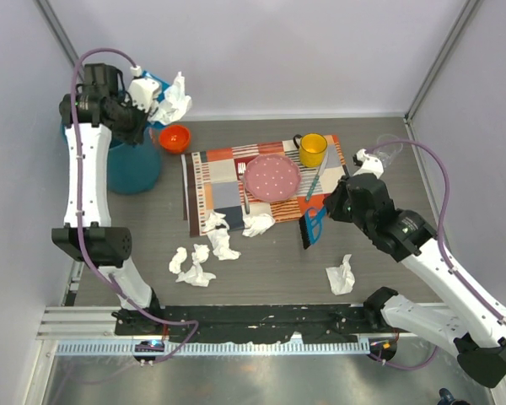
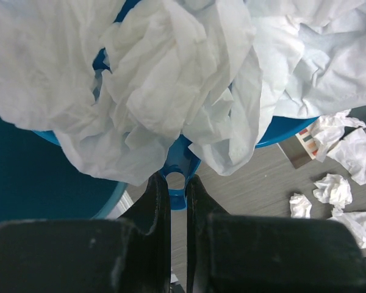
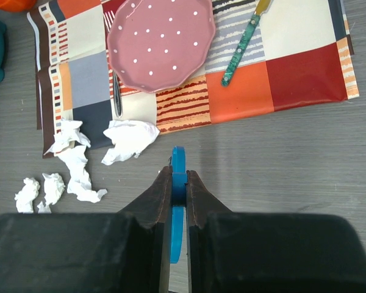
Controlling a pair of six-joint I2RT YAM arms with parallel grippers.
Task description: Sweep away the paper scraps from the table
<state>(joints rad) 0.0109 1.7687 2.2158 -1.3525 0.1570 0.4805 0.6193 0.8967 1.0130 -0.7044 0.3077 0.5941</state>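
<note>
Left wrist — paper scraps [image 2: 171,79] heaped above left gripper [image 2: 176,180]

The left arm [image 1: 84,181] is raised steeply from its base at the near left. Its long link is set almost upright, and the wrist is bent over to the right at the top. The left end effector [image 2: 175,178] is closed, with its dark fingers [image 2: 155,201] pressed against a narrow blue handle [image 2: 178,198]. The right arm [image 1: 430,261] is folded at an elbow at the near right, and its forearm is reached forward and to the left. The right end effector [image 3: 179,173] is likewise closed, and a thin blue tool [image 3: 179,160] is clamped edge-on between its fingertips. What kind of tool it is cannot be clearly made out from the wrist view.
</note>
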